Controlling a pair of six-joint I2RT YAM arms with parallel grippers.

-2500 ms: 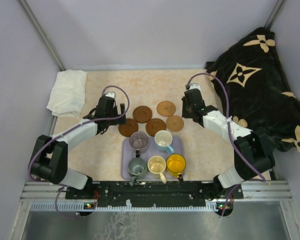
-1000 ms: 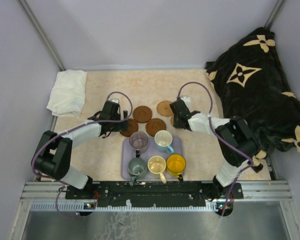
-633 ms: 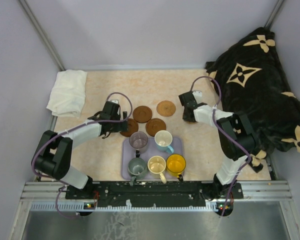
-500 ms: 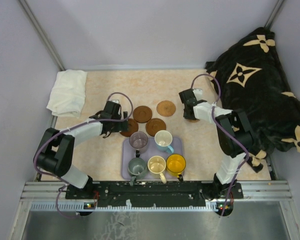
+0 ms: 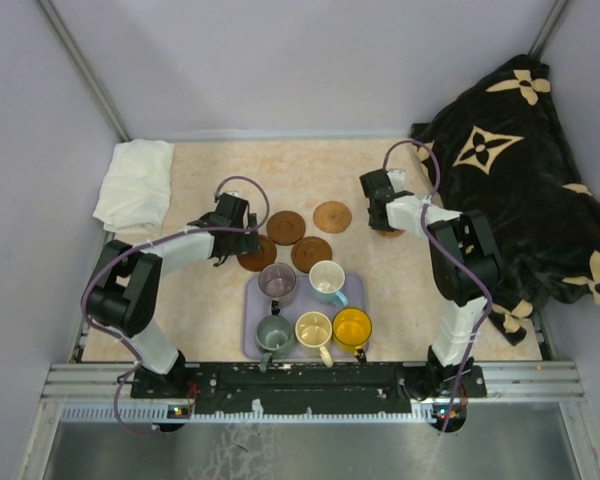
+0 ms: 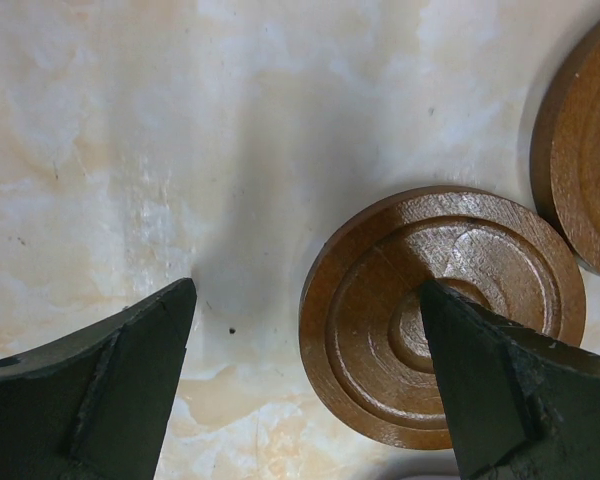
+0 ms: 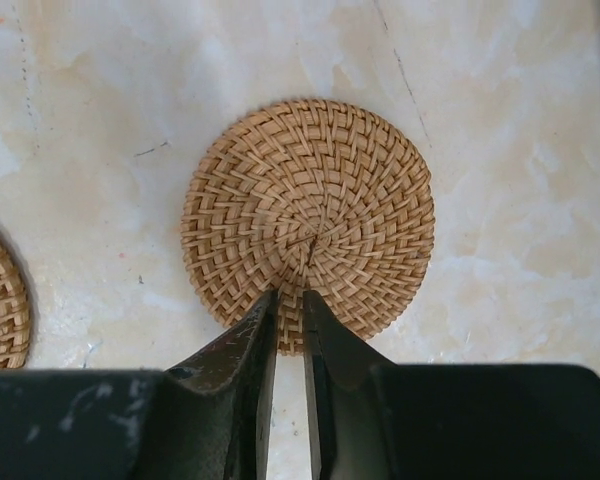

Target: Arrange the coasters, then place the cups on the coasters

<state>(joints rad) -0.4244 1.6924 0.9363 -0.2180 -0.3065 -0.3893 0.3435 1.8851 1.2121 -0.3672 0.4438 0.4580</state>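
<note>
Nearest you, all five cups [image 5: 313, 328] sit in the tray [image 5: 358, 290], none on a coaster yet, so that half of the job is wholly left. Just beyond, your left tool [image 6: 305, 300] hangs wide open and empty over a dark coaster [image 6: 380, 320], bunched close with two other dark coasters [image 5: 285, 227]. Farther out to the right, your right tool [image 7: 290, 295] stands at a mere slit, tips at the near rim of a woven coaster [image 7: 308, 215] lying flat on the worktop [image 7: 500, 120], apart from the second woven coaster [image 5: 332, 216]; I judge the arranging only partly done.
</note>
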